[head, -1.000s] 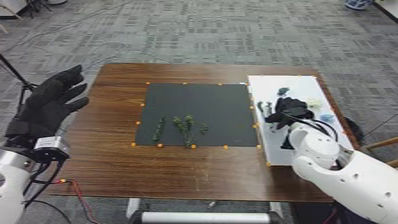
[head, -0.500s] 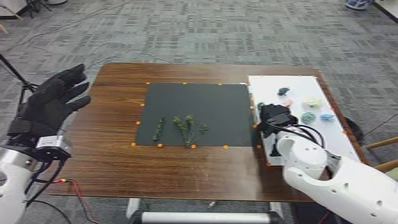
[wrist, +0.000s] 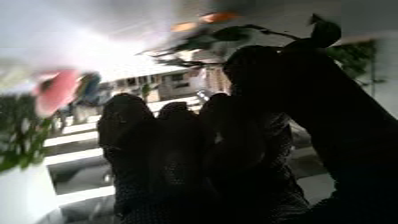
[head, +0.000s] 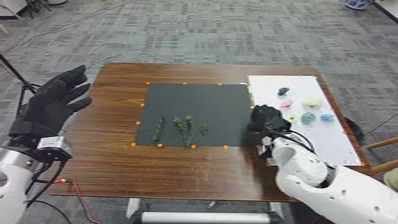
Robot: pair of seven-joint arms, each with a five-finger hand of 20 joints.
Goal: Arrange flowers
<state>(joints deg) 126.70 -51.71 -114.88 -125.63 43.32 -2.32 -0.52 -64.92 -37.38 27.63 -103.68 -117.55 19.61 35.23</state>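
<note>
Black-gloved right hand (head: pixel 266 120) appears to pinch a dark-green leafy sprig (wrist: pixel 326 34) at its fingertips, near the seam between flat white board (head: pixel 333 145) and square black mat (head: pixel 195 97). Advised: lower level beside the small green stems (head: pixel 188 131); release gently.

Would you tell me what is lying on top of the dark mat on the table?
Green sprigs lie on the dark mat. The right robot hand covers part of its right edge, so whatever is beneath there cannot be seen.
</note>
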